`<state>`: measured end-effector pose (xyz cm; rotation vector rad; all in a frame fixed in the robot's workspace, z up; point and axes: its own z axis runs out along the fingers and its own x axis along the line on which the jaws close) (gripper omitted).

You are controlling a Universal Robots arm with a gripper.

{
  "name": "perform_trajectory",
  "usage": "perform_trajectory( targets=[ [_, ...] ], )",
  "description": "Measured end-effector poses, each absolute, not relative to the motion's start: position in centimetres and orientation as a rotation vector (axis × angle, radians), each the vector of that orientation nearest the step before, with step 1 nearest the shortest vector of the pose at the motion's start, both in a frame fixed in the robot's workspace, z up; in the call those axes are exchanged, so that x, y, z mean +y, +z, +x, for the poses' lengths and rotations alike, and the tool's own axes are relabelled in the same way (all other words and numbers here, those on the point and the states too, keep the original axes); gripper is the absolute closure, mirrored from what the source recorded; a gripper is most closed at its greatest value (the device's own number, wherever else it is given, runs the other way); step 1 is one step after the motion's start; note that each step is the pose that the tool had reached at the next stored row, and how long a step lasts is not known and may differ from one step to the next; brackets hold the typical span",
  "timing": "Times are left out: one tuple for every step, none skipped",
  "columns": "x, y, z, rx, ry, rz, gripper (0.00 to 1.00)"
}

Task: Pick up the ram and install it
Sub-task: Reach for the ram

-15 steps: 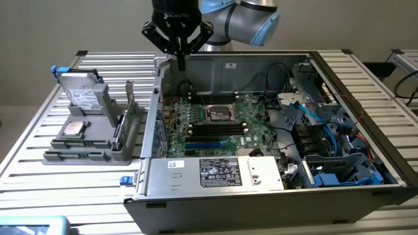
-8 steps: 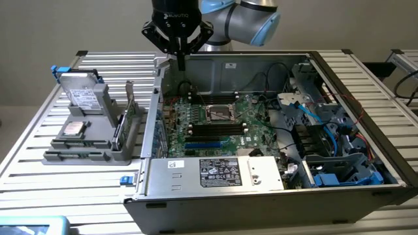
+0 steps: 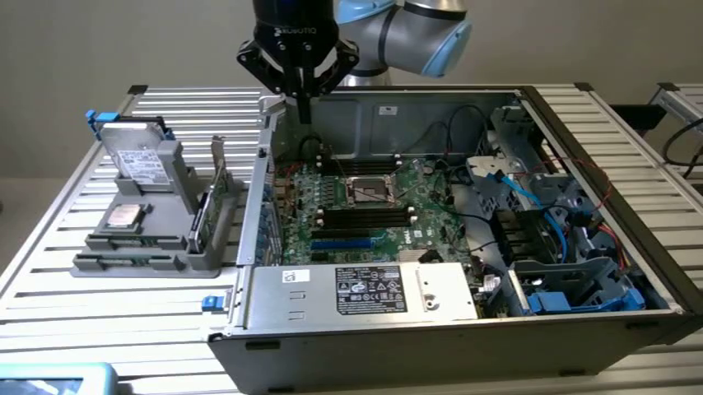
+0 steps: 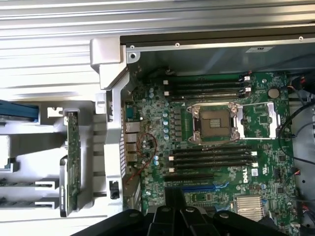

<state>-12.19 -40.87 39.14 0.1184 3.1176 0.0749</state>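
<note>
Overhead, the gripper (image 3: 303, 113) hangs above the far corner of the open computer case (image 3: 363, 341), on the exterior view's left, pointing straight down. Its fingers look drawn together to a single tip with nothing green between them, so I judge it clenched on nothing. In the wrist view the gripper (image 4: 178, 210) sits over the motherboard (image 4: 266, 110).

Below it, the long black memory slots (image 4: 211, 160) on both sides of the CPU socket (image 4: 214, 120) all look bare, so no stick is seated. Neither half of the job shows as done: the pick-up and the install are both left.

Outward, well apart from the gripper, a grey holder (image 3: 165, 267) stands on the tabletop (image 3: 99, 329) just beside the case. An upright card (image 3: 204, 220) with a metal bracket stands along the holder's case-side edge. As best I can tell, the ram (image 3: 132, 241) is the narrow dark-green strip lying in the holder's near end. Its long axis runs across the exterior view from left to right, roughly square to the upright card, though which end is which is too small to tell
</note>
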Motion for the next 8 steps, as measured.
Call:
perform_trajectory(
  targets=[
    [-41.0,39.1,-12.2,3.118,0.075,0.119,0.89],
    [-41.1,39.1,-12.3,3.118,0.075,0.119,0.89],
    [-41.2,39.1,-12.5,3.118,0.075,0.119,0.89],
    [-41.2,39.0,-12.7,3.118,0.075,0.119,0.89],
    [-41.3,39.0,-13.0,3.118,0.075,0.119,0.89],
    [-41.3,39.0,-13.3,3.118,0.075,0.119,0.89],
    [-41.4,38.9,-13.7,3.118,0.075,0.119,0.89],
    [-41.4,38.9,-14.1,3.118,0.075,0.119,0.89]
  ],
)
